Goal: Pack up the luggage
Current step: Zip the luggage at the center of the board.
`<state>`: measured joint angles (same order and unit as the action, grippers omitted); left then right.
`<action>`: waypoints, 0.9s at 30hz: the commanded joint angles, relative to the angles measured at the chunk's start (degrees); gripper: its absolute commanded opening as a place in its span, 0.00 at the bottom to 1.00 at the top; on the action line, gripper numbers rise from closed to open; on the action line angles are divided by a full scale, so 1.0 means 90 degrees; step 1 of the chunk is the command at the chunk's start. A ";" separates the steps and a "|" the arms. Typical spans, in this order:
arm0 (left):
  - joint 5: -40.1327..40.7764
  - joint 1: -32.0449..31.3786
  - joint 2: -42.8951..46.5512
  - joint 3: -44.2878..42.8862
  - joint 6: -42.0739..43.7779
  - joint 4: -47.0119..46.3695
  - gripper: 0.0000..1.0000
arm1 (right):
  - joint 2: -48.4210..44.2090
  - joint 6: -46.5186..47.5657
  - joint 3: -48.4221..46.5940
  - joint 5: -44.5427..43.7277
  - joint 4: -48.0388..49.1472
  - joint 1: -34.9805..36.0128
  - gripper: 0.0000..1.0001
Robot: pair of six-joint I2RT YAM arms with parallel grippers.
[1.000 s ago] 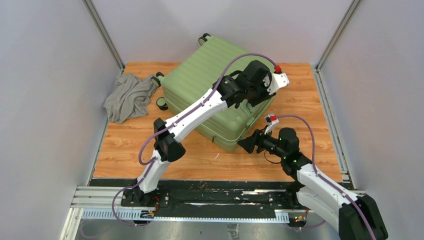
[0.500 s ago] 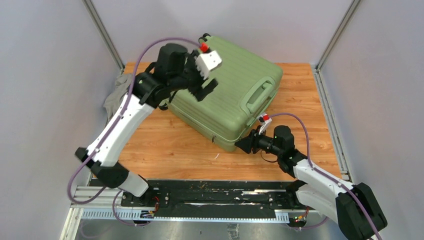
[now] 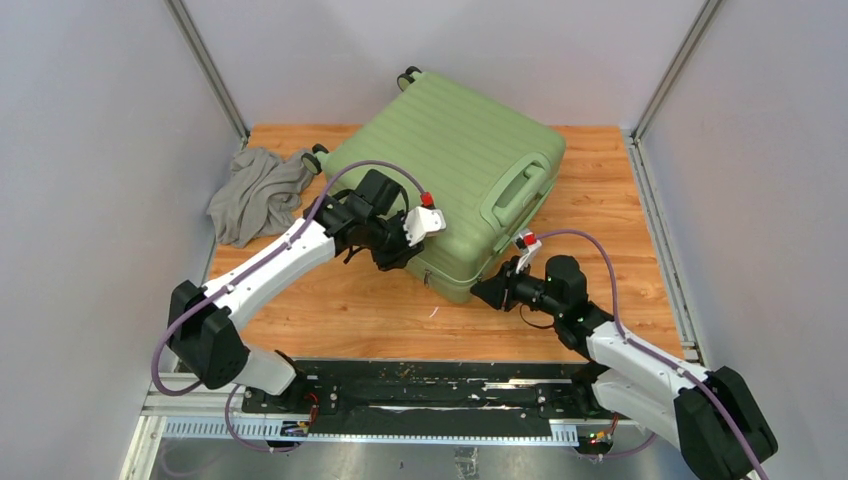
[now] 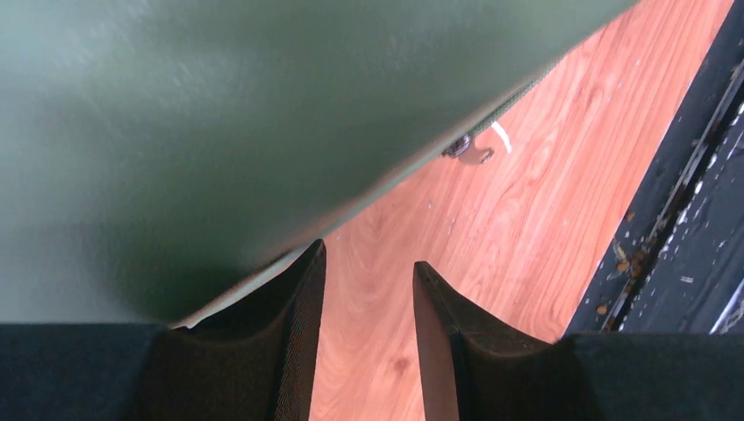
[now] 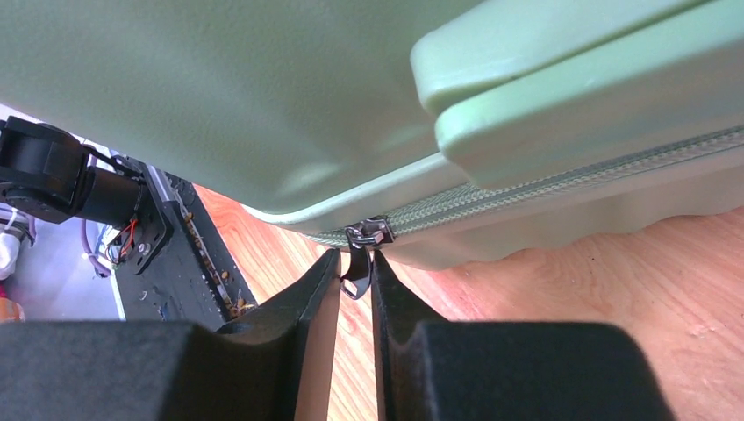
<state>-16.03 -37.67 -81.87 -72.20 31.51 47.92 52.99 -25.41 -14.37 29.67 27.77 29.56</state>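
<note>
The light-green ribbed luggage [image 3: 450, 160] lies closed and flat on the wooden table, its handle [image 3: 515, 190] facing up. My left gripper [image 3: 390, 257] is low at the case's near-left side; in the left wrist view [image 4: 368, 256] its jaws are open and empty, with the shell [image 4: 219, 132] just above the left finger. My right gripper [image 3: 480, 292] is at the near corner. In the right wrist view [image 5: 355, 256] its jaws are part open around the metal zipper pull [image 5: 358, 279] that hangs from the zip line [image 5: 544, 189].
A crumpled grey cloth [image 3: 258, 195] lies at the table's far left, beside the case's wheels [image 3: 318, 152]. A second zipper slider [image 4: 469, 151] hangs on the near side. Grey walls close in left, right and behind. The black base rail [image 3: 420, 385] runs along the near edge.
My left arm swung off the top of the case, over its far-left corner, then down to the near-left side. My right gripper stayed at the near corner on the zipper.
</note>
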 commanded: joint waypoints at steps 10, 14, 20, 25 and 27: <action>-0.0337 -0.0004 0.0241 0.1000 -0.1383 -0.2669 0.29 | -0.0427 0.0382 0.0160 -0.1323 0.0429 0.0170 0.05; -0.0165 -0.0004 0.0217 0.0947 -0.1717 -0.3060 0.25 | -0.0760 0.0519 0.0159 -0.1488 0.0176 0.0264 0.00; -0.0113 -0.0004 0.0228 0.0504 -0.2157 -0.3246 0.22 | -0.1059 0.0563 0.0266 -0.1604 -0.0080 0.0390 0.00; -0.0295 -0.0010 0.0153 0.0385 -0.2549 -0.3493 0.22 | -0.0972 0.0621 0.0229 -0.1857 -0.0097 0.1030 0.00; -0.0466 -0.0021 0.0054 0.0413 -0.2761 -0.3686 0.21 | -0.0939 0.0624 0.0158 -0.2120 -0.0121 0.1467 0.00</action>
<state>-19.25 -37.74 -79.35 -65.49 10.41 28.38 44.60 -21.39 -12.03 13.98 23.99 35.97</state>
